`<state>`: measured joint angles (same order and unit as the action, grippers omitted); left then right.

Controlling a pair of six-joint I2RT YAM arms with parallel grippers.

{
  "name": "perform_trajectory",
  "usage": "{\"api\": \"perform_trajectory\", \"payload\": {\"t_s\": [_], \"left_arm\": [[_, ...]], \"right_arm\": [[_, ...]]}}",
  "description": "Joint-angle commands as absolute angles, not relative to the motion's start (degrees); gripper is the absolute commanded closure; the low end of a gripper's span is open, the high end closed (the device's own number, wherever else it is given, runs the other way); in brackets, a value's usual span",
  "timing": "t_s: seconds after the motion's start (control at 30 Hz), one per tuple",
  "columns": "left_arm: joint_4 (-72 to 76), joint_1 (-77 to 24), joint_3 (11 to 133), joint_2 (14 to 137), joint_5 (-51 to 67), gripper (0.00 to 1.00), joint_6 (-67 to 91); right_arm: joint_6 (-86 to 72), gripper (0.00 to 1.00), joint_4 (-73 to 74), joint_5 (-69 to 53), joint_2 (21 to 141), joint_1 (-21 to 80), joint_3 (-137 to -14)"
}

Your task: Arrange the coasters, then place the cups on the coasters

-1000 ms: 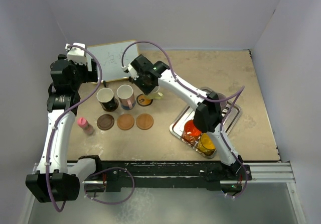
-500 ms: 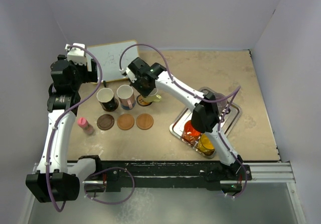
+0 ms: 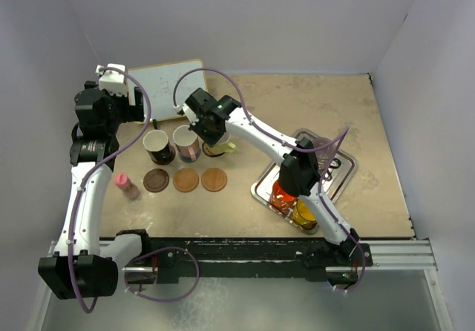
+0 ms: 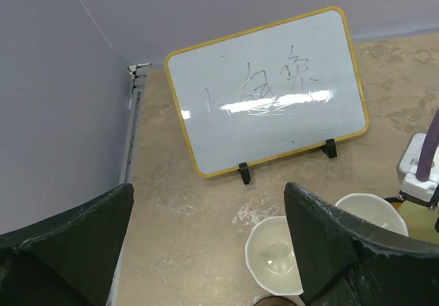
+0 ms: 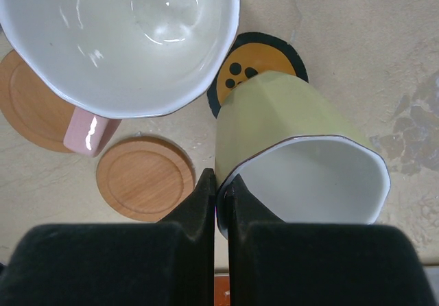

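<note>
Broadly, the table (image 3: pixel 371 123) is split by purpose: a working patch left of centre and a supply at the right. Behind the patch a whiteboard (image 4: pixel 267 107) is propped on its feet. At the right a metal tray (image 3: pixel 261 186) holds cups not yet dealt with, among them the red-orange cup (image 3: pixel 282 192) and the yellow cup (image 3: pixel 304 214). The left gripper (image 4: pixel 209 196) hangs high near the whiteboard with its jaws spread wide on nothing, probably parked out of the other arm's way. The right gripper (image 5: pixel 221 182) reaches across to the patch, pinched tight on the rim of the yellow-green mug (image 5: pixel 288 114). That grip on one side likely explains why the mug hangs tilted. Its base is over the orange coaster with the black rim (image 5: pixel 264 62), though contact cannot be judged. Just beside it stand the pink mug (image 5: pixel 116 38) and the black mug (image 3: pixel 158 147), forming a back row; what lies under them is unclear. In front, one dark brown coaster (image 3: pixel 156 180) and two tan coasters (image 3: pixel 185 180) sit bare in a line, presumably for the tray's cups. A pink bottle (image 3: pixel 126 186) stands at the row's left end.
</note>
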<state>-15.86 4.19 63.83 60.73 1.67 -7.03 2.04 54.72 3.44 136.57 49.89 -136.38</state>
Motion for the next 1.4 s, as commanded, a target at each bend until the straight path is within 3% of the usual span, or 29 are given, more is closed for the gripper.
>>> {"api": "perform_trajectory", "payload": {"t_s": [0.0,0.63,0.97,1.37], "left_arm": [[-12.7,4.9,63.1,59.2,1.1,0.13,-6.3],[-12.2,4.9,62.3,59.0,1.9,0.12,-6.6],[-12.2,4.9,62.0,59.6,2.7,0.12,-6.7],[-11.7,4.9,61.5,59.7,7.0,0.13,-7.5]], "right_arm": [[1.3,1.0,55.1,2.9,136.6,50.3,-140.4],[-0.5,0.82,55.8,0.4,140.1,50.3,-144.3],[-1.2,0.67,55.6,-3.3,139.6,50.3,-146.2],[3.0,0.59,54.6,-2.3,128.9,50.1,-137.5]]}}
